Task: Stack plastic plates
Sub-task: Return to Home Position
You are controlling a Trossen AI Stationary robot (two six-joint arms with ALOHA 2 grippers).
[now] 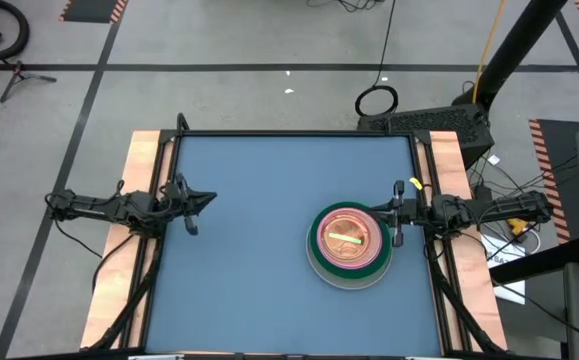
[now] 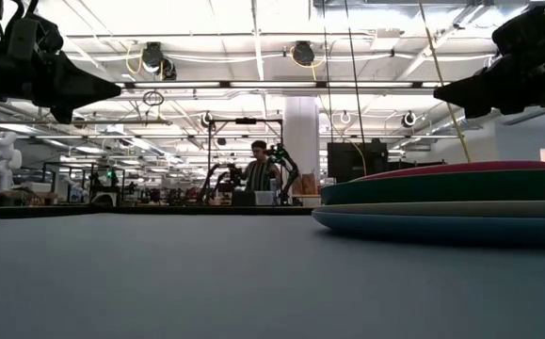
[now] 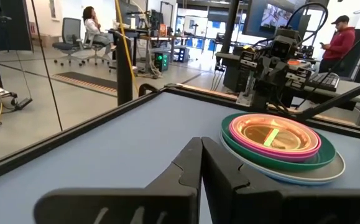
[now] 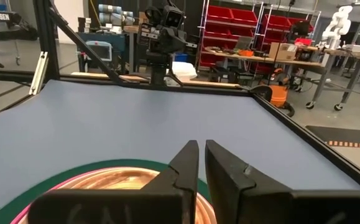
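Note:
The plastic plates stand in one stack (image 1: 349,245) on the blue table's right half: a blue and a grey-white plate at the bottom, then green, pink, and a small translucent one with a green stripe (image 1: 345,238) on top. The stack also shows in the low view (image 2: 446,198), the left wrist view (image 3: 279,144) and the right wrist view (image 4: 114,183). My left gripper (image 1: 209,200) is shut and empty at the table's left edge, above the table. My right gripper (image 1: 381,212) is shut and empty, above the stack's right rim.
The table's dark raised frame (image 1: 299,135) runs along its edges. The blue surface left of the stack (image 1: 249,260) is bare. People show in the room beyond the table (image 2: 256,174).

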